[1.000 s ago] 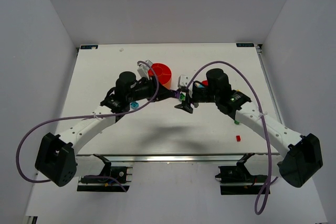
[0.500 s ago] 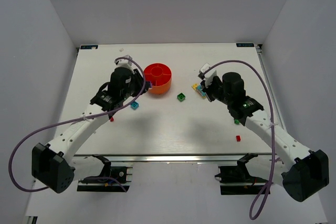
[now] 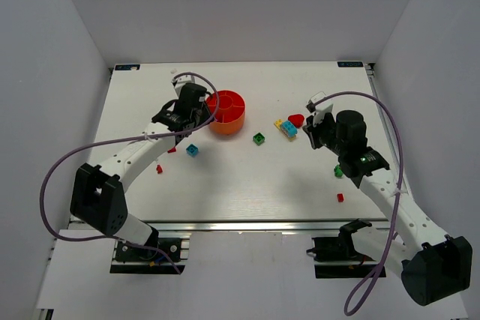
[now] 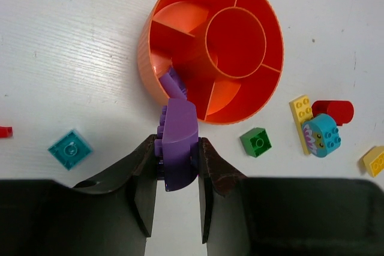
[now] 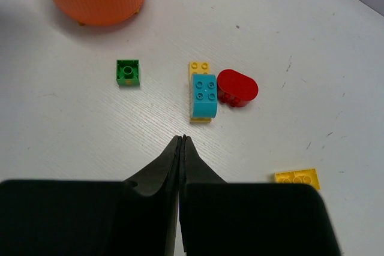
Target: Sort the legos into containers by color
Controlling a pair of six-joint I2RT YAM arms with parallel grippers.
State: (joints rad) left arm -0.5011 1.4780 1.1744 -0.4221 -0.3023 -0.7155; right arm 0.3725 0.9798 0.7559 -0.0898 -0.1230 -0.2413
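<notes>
Both arms have left their meeting place to the right of the round red-orange plastic bowl (image 4: 144, 58), which has wedge compartments around a middle cup. One second ago the two grippers were close together there; now each is on its own side. The left gripper (image 4: 177, 148) has travelled to the bowl's near-left rim. Its jaws are partly closed on a purple plastic brick (image 4: 179, 125), which they hold by its two sides. This brick hangs just over the rim, above one wedge. A second purple piece (image 4: 173, 83) shows just inside that wedge; whether it is joined to the held brick I cannot tell. The right gripper (image 5: 182, 139) has pulled back, well to the right of the bowl, jaws fully closed with nothing between them.

I judge that the purple brick is now ready to be released into its wedge. Not yet sorted, right of the bowl:
- a small green square brick (image 5: 127, 71), lying where the grippers met
- a cyan curved brick (image 5: 204, 94) on a yellow plate (image 5: 198, 66)
- a red rounded brick (image 5: 237, 87) just beside them

A cyan square tile (image 4: 70, 149) lies left of the bowl.
</notes>
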